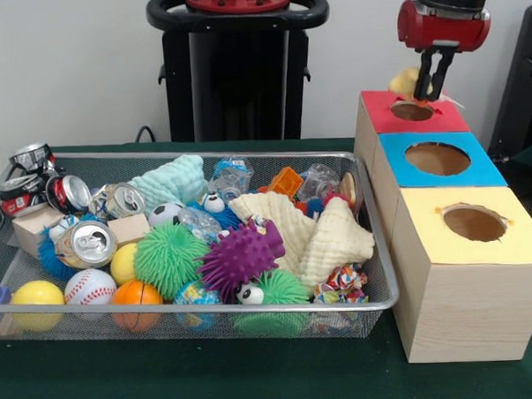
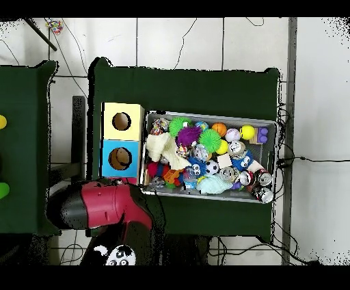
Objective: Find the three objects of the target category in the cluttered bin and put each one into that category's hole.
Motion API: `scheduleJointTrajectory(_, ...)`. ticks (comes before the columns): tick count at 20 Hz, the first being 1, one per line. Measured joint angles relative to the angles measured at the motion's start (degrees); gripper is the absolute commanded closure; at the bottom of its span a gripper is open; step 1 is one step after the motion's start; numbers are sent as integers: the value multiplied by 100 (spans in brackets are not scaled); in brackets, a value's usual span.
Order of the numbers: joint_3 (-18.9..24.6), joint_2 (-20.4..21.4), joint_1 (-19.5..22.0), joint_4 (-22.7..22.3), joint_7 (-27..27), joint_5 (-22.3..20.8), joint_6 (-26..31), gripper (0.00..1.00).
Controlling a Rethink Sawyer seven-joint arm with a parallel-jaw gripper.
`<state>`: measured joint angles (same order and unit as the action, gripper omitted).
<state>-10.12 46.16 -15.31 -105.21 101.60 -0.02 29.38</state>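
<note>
From the front, the claw [image 1: 433,84] hangs just above the red box [image 1: 446,117], right over its round hole [image 1: 411,111], with its dark fingers pinched on a small pale yellow thing [image 1: 406,82]. I cannot make out what that thing is; it looks soft. Beside the red box sit the blue box [image 1: 481,165] and then the yellow box [image 1: 528,241], both holes bare. The wire bin [image 1: 374,248] stands just next to the red box's row, still heaped with balls, spiky toys, cloths and crushed cans.

From overhead, the red arm [image 2: 109,205] covers all but a thin strip of the red box, so the claw and its load are hidden; only the blue box [image 2: 107,149] and yellow box [image 2: 137,113] show clearly beside the bin [image 2: 205,115] on the green tabletop [image 2: 184,85].

The risk, as I judge it: the thing seems held off to one side of the fingers, so on release it may catch the hole's rim and lodge there or roll away.
</note>
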Motion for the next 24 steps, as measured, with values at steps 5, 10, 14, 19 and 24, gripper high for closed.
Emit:
scheduleJointTrajectory(5,69,-58,104,159,0,-4,0,100)
scheduleJointTrajectory(10,115,-111,117,220,0,-14,1,100)
scheduleJointTrajectory(14,131,-236,119,296,0,-21,-34,100)
scheduleJointTrajectory(19,211,-306,166,302,0,-22,-145,100)
scheduleJointTrajectory(24,263,-310,227,294,0,-22,-365,100)
